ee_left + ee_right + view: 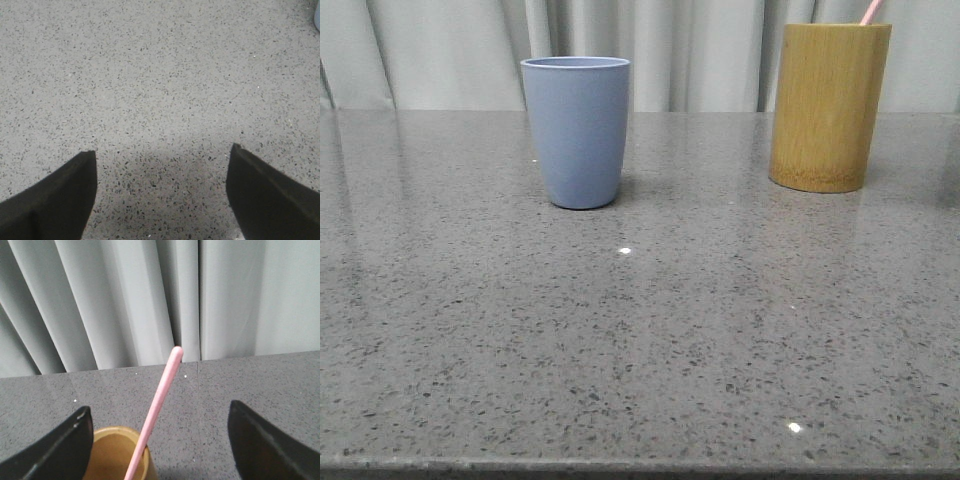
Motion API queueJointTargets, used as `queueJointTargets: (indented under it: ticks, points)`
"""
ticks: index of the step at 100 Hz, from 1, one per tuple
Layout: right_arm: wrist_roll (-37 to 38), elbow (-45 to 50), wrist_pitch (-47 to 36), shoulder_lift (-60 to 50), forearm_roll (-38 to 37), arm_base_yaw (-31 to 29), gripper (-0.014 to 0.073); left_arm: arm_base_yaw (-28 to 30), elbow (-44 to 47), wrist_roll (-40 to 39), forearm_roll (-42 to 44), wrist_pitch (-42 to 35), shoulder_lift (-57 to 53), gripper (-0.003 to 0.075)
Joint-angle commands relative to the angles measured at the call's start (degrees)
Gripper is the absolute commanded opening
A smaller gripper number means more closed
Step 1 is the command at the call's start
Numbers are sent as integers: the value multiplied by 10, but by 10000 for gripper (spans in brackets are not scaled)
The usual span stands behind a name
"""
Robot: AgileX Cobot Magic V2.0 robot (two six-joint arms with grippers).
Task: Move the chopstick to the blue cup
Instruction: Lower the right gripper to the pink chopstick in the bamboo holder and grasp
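The blue cup (577, 130) stands upright on the grey table at the back left of centre. A pale pink chopstick (870, 11) sticks out of the yellow-brown bamboo cup (827, 105) at the back right. In the right wrist view the chopstick (158, 405) leans out of the bamboo cup (116, 454) and stands between the fingers of my right gripper (161, 412), which is open and apart from it. My left gripper (163, 155) is open and empty over bare table; a sliver of the blue cup (317, 15) shows at the frame's edge. Neither gripper shows in the front view.
Grey curtains (450, 50) hang right behind the table's far edge. The speckled grey tabletop (640, 340) stretches from the two cups to the near edge.
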Motion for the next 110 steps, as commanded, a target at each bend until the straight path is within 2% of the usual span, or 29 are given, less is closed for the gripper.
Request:
queueJointTargets:
  ticks: [1, 51, 91, 101, 110]
  points:
    - [4, -24, -80, 11, 1, 0, 562, 1, -14, -7, -4, -37, -4, 526]
    - [4, -118, -79, 121, 1, 0, 562, 1, -14, -7, -4, -37, -4, 526]
    - [4, -140, -88, 155, 1, -2, 561, 1, -14, -7, -3, -37, -4, 526]
    - [4, -140, -88, 155, 1, -2, 536, 1, -14, -7, -3, -37, -4, 526]
    - [5, -140, -88, 155, 1, -2, 473, 1, -14, -7, -2, -37, -4, 526]
